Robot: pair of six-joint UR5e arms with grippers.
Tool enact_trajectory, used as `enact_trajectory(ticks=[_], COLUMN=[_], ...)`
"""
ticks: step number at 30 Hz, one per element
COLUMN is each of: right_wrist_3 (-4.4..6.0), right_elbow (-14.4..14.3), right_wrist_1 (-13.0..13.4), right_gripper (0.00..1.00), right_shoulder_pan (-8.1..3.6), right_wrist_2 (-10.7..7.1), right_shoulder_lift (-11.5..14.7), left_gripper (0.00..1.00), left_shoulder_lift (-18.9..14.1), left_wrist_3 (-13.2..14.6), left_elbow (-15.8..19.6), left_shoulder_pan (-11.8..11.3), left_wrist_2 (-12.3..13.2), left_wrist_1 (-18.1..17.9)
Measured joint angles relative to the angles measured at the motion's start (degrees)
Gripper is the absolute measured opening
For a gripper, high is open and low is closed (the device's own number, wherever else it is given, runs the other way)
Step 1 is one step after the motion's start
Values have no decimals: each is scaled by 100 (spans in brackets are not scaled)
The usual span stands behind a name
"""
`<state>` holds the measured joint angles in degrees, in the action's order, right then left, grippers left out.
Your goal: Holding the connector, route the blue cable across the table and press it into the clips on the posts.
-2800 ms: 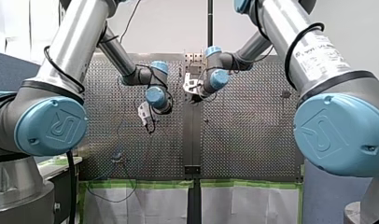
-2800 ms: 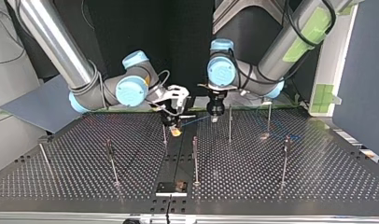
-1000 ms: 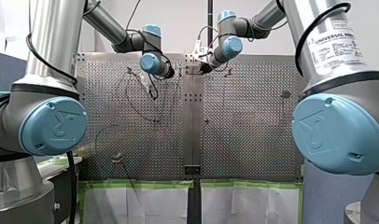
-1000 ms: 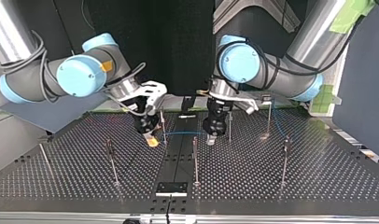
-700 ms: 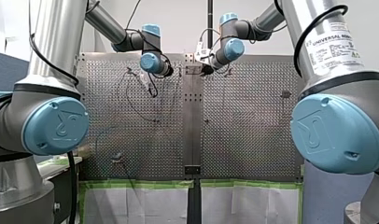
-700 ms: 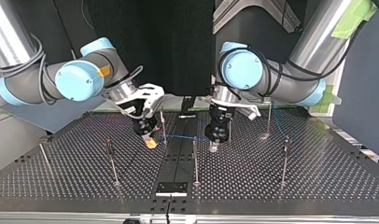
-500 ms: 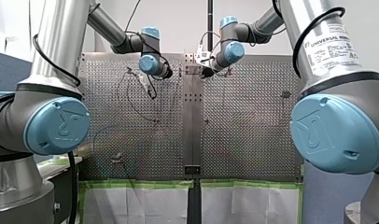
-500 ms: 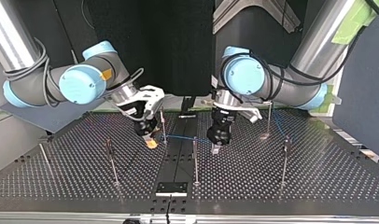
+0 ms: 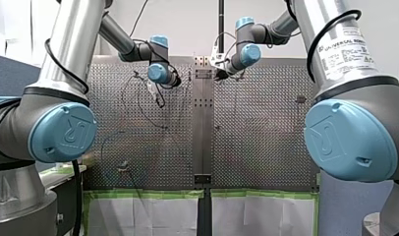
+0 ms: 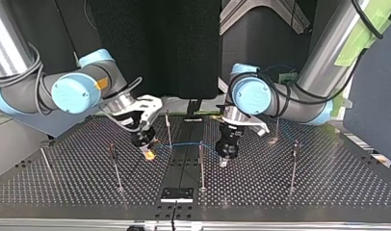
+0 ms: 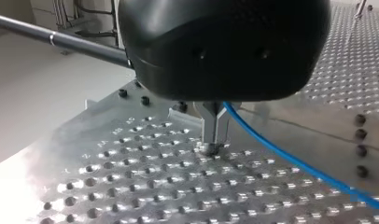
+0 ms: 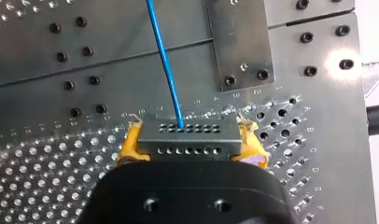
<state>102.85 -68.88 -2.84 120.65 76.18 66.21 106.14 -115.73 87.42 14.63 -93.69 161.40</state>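
Over the last few seconds both arms have come nearer in the top view. The blue cable now runs as a short span between the two tools, well above the table. It passes by the top end of the middle post. We judge the routing to be under way, with nothing yet pressed home. The clips are too small for us to read.

The right wrist view gives what the top view cannot. Our right tool pinches the grey connector between its yellow pads, and the cable leaves the connector's middle straight ahead.

In the left wrist view the metal fingers of our left tool are pressed together, with their tips well above the perforated surface. The cable runs off from beside their root, and we cannot tell whether it is trapped between them.

Only the top view shows how the span lies relative to the posts.
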Motion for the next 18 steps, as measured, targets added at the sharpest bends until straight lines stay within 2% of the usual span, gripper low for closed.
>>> enact_trajectory(ticks=[7, 18], right_wrist_3=[0, 8], right_elbow=[147, 244], right_wrist_1=[13, 60], right_gripper=[0, 0], right_shoulder_pan=[-61, -150], right_wrist_2=[-22, -15], right_shoulder_lift=[-107, -232], left_gripper=[0, 0], left_shoulder_lift=[44, 43], left_wrist_3=[-14, 92], left_elbow=[-308, -358], left_shoulder_pan=[-118, -252], left_wrist_2=[18, -3], left_wrist_1=[97, 408])
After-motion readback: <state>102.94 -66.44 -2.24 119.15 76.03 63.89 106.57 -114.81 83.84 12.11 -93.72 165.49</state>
